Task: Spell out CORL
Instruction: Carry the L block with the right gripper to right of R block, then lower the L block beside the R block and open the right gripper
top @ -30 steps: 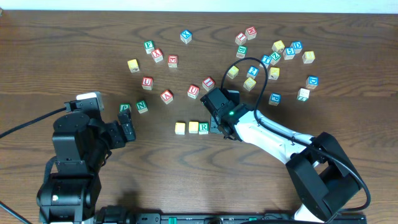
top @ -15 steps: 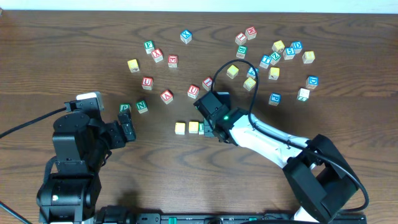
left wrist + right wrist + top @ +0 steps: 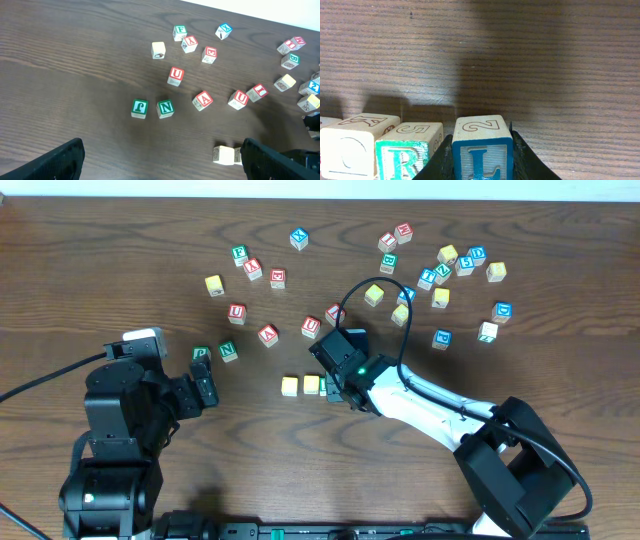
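My right gripper [image 3: 339, 386] is shut on a blue L block [image 3: 482, 151] and holds it at the right end of a row of blocks near the table's middle. In the right wrist view the L sits just right of a green R block [image 3: 402, 152], with a small gap. Left of the R is a cream block [image 3: 347, 145]. From overhead the row shows two yellowish blocks [image 3: 289, 386] [image 3: 311, 385]; the arm hides the R and L. My left gripper [image 3: 205, 390] is open and empty, left of the row.
Green blocks, one an N [image 3: 228, 351], lie just beyond my left gripper. Red blocks [image 3: 311, 327] lie behind the row. Several mixed blocks [image 3: 440, 275] crowd the back right. The right arm's cable [image 3: 385, 280] loops over them.
My right gripper has moved left with the L block, closing in on the row until it sits beside the R block. The left arm has not moved.
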{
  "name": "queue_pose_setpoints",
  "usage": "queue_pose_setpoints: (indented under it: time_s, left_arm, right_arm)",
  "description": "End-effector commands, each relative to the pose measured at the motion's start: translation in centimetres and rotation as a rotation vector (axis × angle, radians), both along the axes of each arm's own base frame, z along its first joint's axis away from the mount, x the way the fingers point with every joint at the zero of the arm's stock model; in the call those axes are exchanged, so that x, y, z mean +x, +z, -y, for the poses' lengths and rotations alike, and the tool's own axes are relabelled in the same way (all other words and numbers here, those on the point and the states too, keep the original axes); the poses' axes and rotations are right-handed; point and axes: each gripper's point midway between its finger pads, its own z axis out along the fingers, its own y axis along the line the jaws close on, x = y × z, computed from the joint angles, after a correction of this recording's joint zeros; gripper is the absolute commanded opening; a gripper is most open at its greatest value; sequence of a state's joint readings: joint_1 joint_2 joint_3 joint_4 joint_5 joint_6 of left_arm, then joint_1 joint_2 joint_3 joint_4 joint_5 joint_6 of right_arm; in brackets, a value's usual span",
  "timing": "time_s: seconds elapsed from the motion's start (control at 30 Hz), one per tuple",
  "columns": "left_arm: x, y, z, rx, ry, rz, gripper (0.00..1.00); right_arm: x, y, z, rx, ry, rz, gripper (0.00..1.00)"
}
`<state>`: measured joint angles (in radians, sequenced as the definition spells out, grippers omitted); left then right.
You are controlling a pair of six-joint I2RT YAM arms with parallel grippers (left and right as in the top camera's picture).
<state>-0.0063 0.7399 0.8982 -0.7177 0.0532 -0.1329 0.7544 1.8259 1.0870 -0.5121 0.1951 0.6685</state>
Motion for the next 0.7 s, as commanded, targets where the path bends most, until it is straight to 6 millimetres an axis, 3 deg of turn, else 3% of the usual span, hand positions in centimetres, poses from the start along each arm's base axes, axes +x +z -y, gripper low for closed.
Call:
queue_pose_setpoints:
  time_s: [0.0,0.43,0.67]
  left_arm:
    - [0.1,1.1,-0.3,0.012,0.007,0.026,0.98]
    - [0.1,1.1,-0.3,0.012,0.007,0.026,0.98]
    - [0.1,1.1,-0.3,0.012,0.007,0.026,0.98]
  right_arm:
    - [-0.3,-0.5,0.2,-0.024,0.015,-0.006,0.08]
    - [-1.0,-1.2,0.4,-0.015,0.002,-0.030,0.07]
    - [-1.3,-1.1,-0.6,0.000,0.025,-0.021,0.08]
